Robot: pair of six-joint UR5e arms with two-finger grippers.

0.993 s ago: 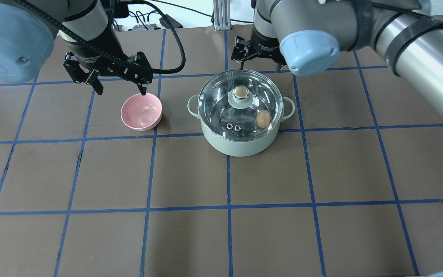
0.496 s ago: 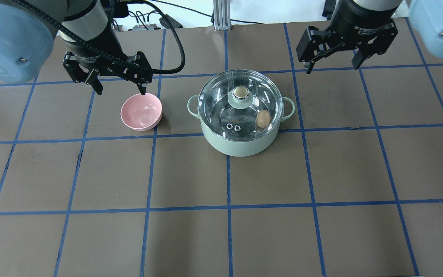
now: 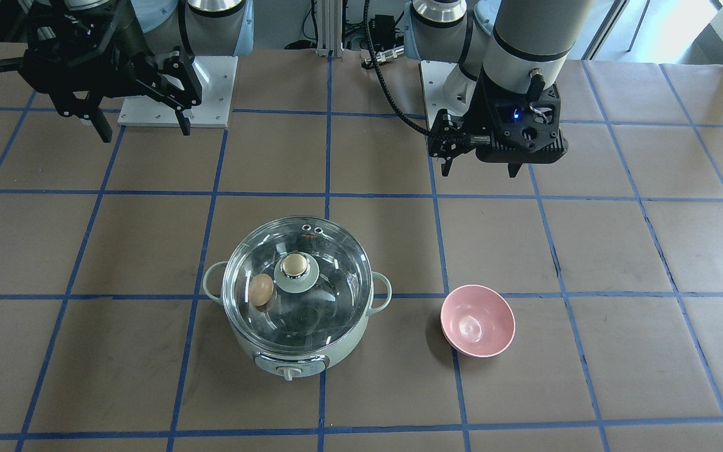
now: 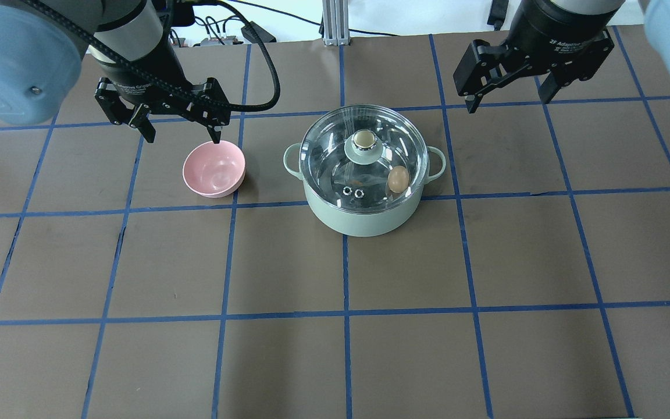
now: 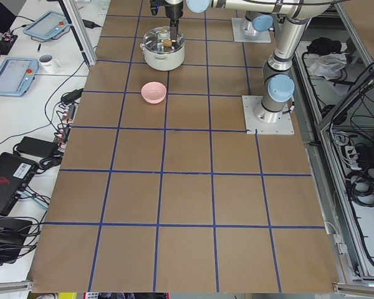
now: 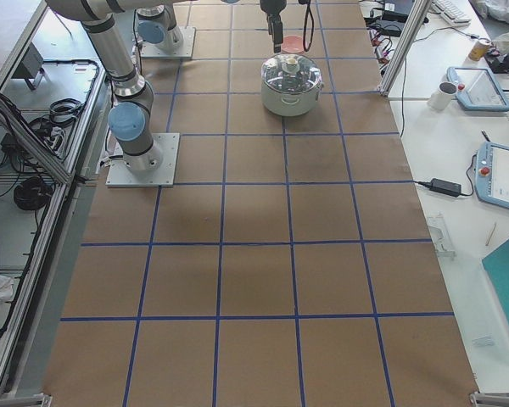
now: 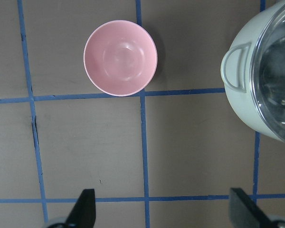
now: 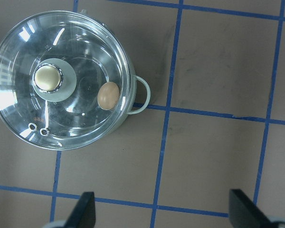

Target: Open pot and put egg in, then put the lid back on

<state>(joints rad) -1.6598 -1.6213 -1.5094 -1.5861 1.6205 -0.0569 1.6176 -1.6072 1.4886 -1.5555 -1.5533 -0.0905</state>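
Note:
The mint-green pot [image 4: 364, 218] stands mid-table with the glass lid [image 4: 328, 135] seated on it. The light-brown egg [image 4: 398, 179] shows through the glass, inside the pot at its right side; it also shows in the front view [image 3: 261, 290] and the right wrist view [image 8: 108, 95]. My left gripper [image 4: 182, 139] is open and empty, hovering just behind the pink bowl. My right gripper [image 4: 509, 105] is open and empty, raised behind and to the right of the pot. The pot's handle and wall show in the left wrist view [image 7: 240, 97].
An empty pink bowl [image 4: 214, 169] sits left of the pot, also in the left wrist view [image 7: 120, 58]. Brown paper with blue grid tape covers the table [image 4: 346, 326]. Robot bases and cables lie at the far edge.
My right arm has swung away from just behind the pot to the back right, and its open gripper is now in plain view. The left arm, pot, lid and egg have not moved.

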